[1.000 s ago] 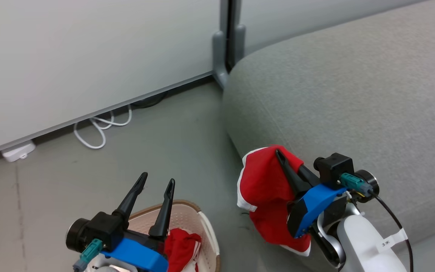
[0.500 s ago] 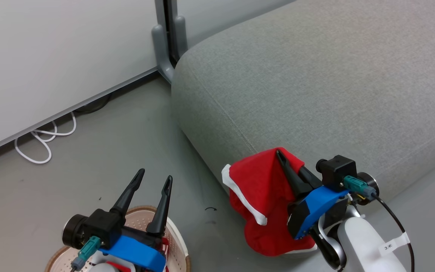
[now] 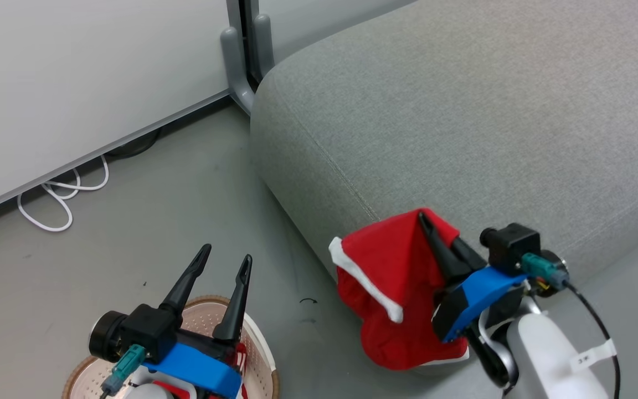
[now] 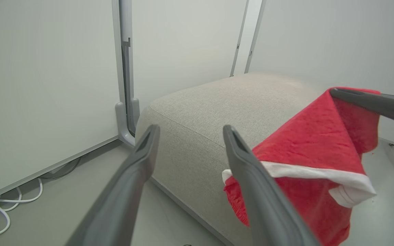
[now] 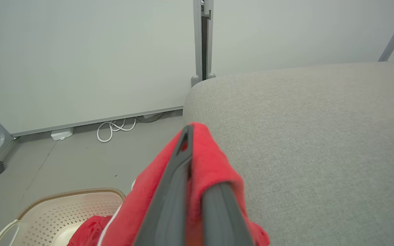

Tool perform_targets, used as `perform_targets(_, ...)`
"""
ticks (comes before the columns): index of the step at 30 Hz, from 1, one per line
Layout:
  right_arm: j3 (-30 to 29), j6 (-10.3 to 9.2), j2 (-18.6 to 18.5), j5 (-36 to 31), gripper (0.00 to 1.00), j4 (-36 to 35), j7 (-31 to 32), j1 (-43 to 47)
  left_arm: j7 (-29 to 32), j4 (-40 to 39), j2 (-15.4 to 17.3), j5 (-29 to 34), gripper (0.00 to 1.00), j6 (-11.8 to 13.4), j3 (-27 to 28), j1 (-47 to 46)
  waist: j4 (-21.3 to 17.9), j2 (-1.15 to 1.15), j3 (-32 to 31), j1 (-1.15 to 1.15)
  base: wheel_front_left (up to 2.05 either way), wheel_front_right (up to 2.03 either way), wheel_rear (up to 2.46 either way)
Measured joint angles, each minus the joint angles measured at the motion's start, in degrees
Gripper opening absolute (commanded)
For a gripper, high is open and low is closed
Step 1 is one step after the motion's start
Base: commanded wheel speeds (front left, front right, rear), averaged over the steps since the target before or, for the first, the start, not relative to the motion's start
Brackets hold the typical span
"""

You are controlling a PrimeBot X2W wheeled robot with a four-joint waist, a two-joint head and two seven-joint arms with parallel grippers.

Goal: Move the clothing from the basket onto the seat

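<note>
Between your right jaws, which are pressed together, a fold of a bright red fabric garment with white trim (image 3: 391,266) is pinched near the dark fingertips (image 3: 430,235). The soft cloth drapes down from there in a loose, crumpled cone. It hangs at the front edge of the large light grey upholstered seat cushion (image 3: 463,111), by the rounded seam. Its lower part sits in front of the cushion's side, above the grey floor (image 3: 186,221). You can't tell whether the cloth touches the cushion.

Your left jaws stand spread apart with nothing between them. They are over the cream-white perforated plastic basket with a brown woven-look rim (image 3: 257,341), which sits on the floor to the left of the held garment, apart from it. More red cloth (image 5: 91,229) lies inside the basket.

A white tag (image 3: 587,358) on your pale right forearm (image 3: 540,354) bears small dark marks too small to read. Beyond, a coiled white cable (image 3: 58,199) lies at the foot of a smooth pale grey partition panel (image 3: 75,83).
</note>
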Motion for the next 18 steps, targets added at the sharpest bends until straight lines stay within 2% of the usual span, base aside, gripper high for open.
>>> perform_targets(6, -4.21, 0.00, 0.01, 0.18, 0.00, -0.42, 0.02, -5.57, 0.00, -0.71, 0.49, -0.08, 1.00, -0.01, 0.32, -0.04, 0.65, 0.00, 1.32, 0.00, 0.00, 0.00, 0.00)
perform_targets(11, -11.65, 0.00, -0.42, -2.98, 0.00, -1.12, 0.69, -11.79, 0.00, -2.11, 1.18, 0.16, 1.00, -0.02, -0.54, -1.87, 2.25, 0.00, 3.49, 0.00, 0.00, 0.00, 0.00)
perform_targets(18, -18.58, 0.01, -8.05, -5.66, 0.00, -3.13, 5.64, -20.46, -0.01, -4.69, 2.92, 0.63, 1.00, -0.04, -1.94, -4.38, 5.85, 0.00, 8.45, 0.00, 0.00, 0.00, 0.00)
